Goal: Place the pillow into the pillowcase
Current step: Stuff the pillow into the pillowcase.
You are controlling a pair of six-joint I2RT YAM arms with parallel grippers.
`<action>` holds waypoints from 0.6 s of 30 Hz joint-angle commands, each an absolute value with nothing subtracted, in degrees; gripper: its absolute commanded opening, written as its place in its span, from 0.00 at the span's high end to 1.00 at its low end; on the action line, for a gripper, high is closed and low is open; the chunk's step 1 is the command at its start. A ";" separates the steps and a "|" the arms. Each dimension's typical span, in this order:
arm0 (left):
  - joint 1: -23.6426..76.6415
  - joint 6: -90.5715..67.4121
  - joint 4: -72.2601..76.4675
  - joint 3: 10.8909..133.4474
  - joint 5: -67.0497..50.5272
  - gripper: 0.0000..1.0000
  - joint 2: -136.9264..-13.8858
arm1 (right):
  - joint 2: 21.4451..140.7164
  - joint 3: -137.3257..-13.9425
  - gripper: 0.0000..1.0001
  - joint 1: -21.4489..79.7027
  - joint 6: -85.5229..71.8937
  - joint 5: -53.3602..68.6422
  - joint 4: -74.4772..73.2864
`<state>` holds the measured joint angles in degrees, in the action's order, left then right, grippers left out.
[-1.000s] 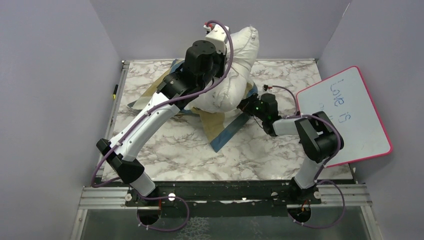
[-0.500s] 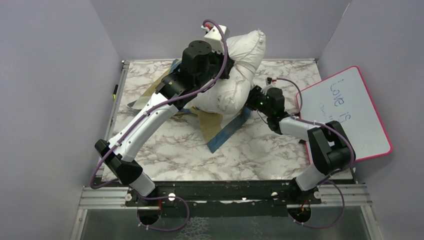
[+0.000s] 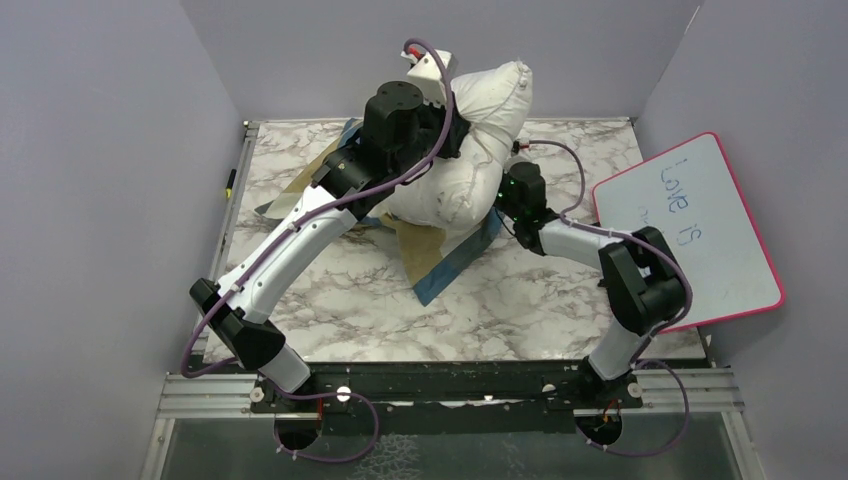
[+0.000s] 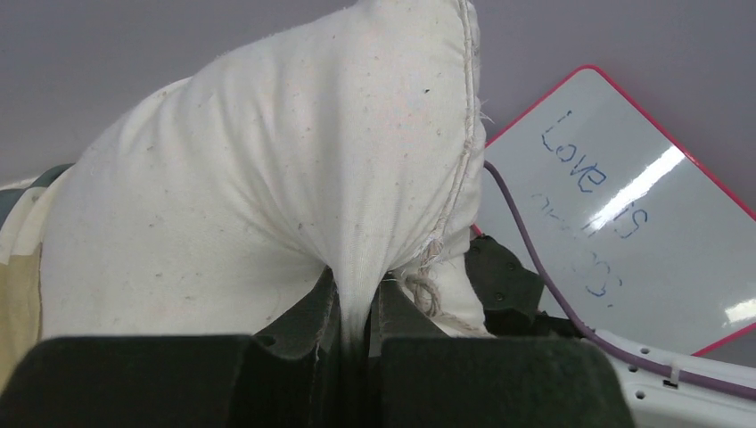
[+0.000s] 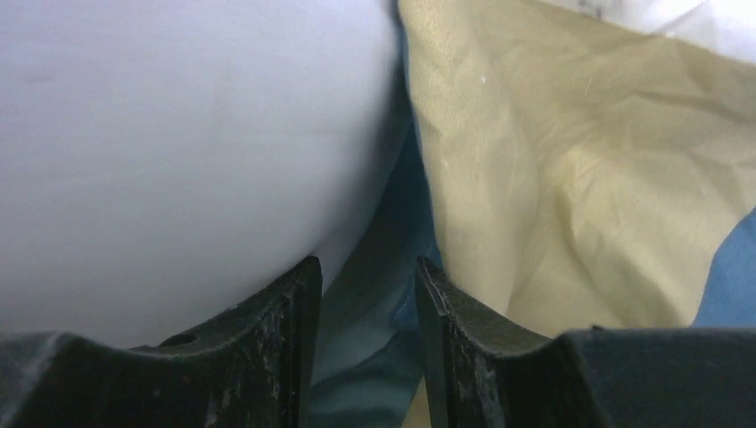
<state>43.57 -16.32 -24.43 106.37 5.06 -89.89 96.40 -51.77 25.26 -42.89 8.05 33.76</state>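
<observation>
The off-white pillow [image 3: 470, 150] is lifted at the back of the table, its lower end resting on the pillowcase [image 3: 450, 255], which lies crumpled in blue and tan blocks beneath it. My left gripper [image 4: 357, 299] is shut on a pinched fold of the pillow [image 4: 294, 160] and holds it up. My right gripper [image 3: 503, 195] sits low at the pillow's right side. In the right wrist view its jaws [image 5: 367, 267] stand apart, with dark blue pillowcase fabric [image 5: 379, 312] loose between them, the pillow [image 5: 178, 134] to the left and tan cloth [image 5: 579, 178] to the right.
A pink-rimmed whiteboard [image 3: 700, 230] with blue writing leans at the table's right edge, close to the right arm. A pen [image 3: 230, 180] lies along the left edge. Grey walls enclose the marble table [image 3: 330, 300] on three sides.
The right gripper swung left and back to the pillow's lower right side, and its jaws opened. The left arm shifted the held pillow slightly right.
</observation>
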 commanded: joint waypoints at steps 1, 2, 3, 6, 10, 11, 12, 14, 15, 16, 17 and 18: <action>43.38 -19.30 -15.58 108.69 2.42 1.00 -86.04 | 102.80 -57.13 0.50 27.12 -37.59 -5.27 30.29; 43.34 -19.72 -15.35 108.53 2.24 1.00 -85.74 | 104.31 -57.83 0.48 27.15 -37.19 -7.17 30.51; 43.31 -20.27 -14.95 108.21 2.09 1.00 -85.39 | 105.71 -58.57 0.46 27.20 -36.76 -8.71 30.62; 43.33 -21.80 -13.18 106.66 1.51 1.00 -84.07 | 109.12 -60.69 0.42 27.42 -36.30 -12.05 31.02; 43.31 -23.77 -10.85 105.04 1.01 1.00 -82.66 | 111.98 -62.55 0.41 28.01 -36.94 -13.52 32.20; 43.32 -24.30 -10.41 104.91 0.79 1.00 -82.50 | 112.71 -63.17 0.41 28.19 -37.40 -13.35 32.40; 43.31 -24.79 -9.87 104.75 0.29 1.00 -82.39 | 113.47 -63.64 0.40 28.53 -37.62 -13.34 33.08; 43.33 -25.74 -9.15 104.71 0.04 1.00 -82.28 | 115.31 -65.60 0.40 29.57 -37.94 -14.84 32.86; 43.33 -26.16 -8.88 104.71 0.08 1.00 -82.28 | 116.47 -67.08 0.39 30.00 -38.08 -16.03 31.58; 43.36 -26.64 -8.61 104.68 0.05 1.00 -82.07 | 117.65 -68.84 0.39 30.39 -38.52 -17.89 29.84; 43.32 -27.04 -8.43 104.70 -1.25 1.00 -81.99 | 119.12 -70.48 0.39 30.62 -39.36 -20.06 26.84; 43.36 -27.29 -8.22 104.56 -1.54 1.00 -81.76 | 120.34 -72.07 0.39 30.67 -40.55 -22.23 24.79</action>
